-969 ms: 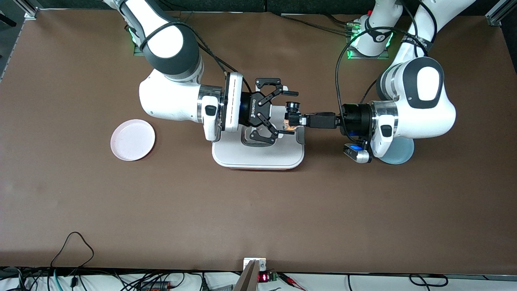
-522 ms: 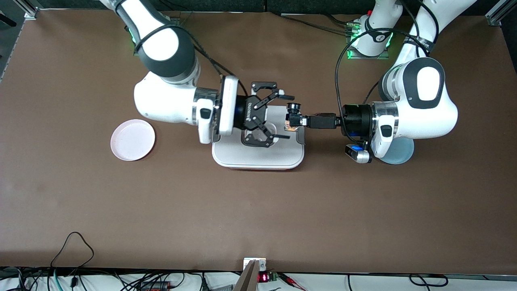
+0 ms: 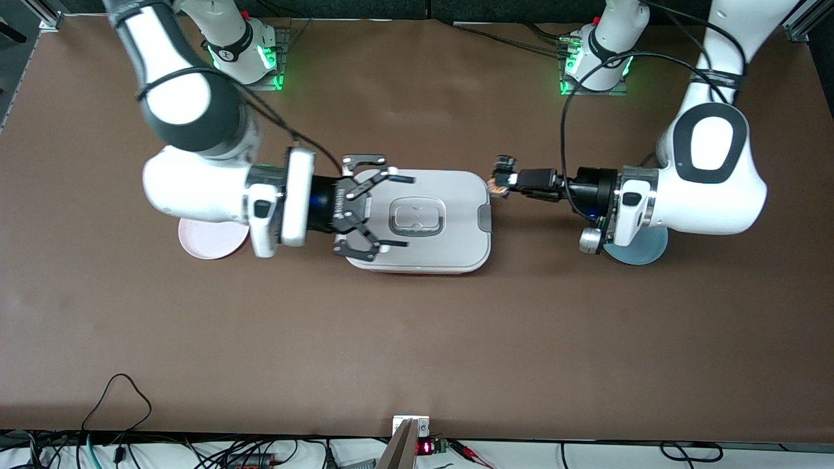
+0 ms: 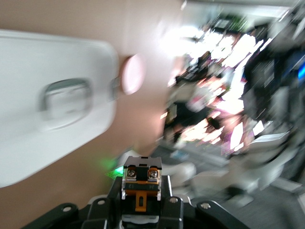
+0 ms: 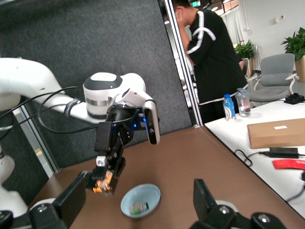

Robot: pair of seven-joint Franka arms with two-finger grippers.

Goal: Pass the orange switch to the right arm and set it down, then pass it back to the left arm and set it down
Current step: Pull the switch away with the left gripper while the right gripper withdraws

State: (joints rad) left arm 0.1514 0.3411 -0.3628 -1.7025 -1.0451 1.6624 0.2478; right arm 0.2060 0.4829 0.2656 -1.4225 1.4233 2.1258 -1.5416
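Observation:
The orange switch (image 3: 500, 187) is up in the air, just past the edge of the white box (image 3: 449, 242) toward the left arm's end. My left gripper (image 3: 503, 180) is shut on it. In the left wrist view the switch (image 4: 141, 182) sits clamped between the black fingers. The right wrist view shows the left gripper (image 5: 107, 177) and the switch (image 5: 102, 184) some way off. My right gripper (image 3: 376, 207) is open and empty over the box's end toward the right arm, and its jaws (image 5: 140, 187) stand wide apart.
A pink plate (image 3: 207, 240) lies partly under the right arm. A pale blue dish (image 3: 637, 253) lies under the left arm's wrist; in the right wrist view this dish (image 5: 152, 193) holds a small white-and-green component (image 5: 138, 207).
My right gripper has drawn back from the switch toward the right arm's end, still open. My left gripper has carried the switch off the lid toward the left arm's end.

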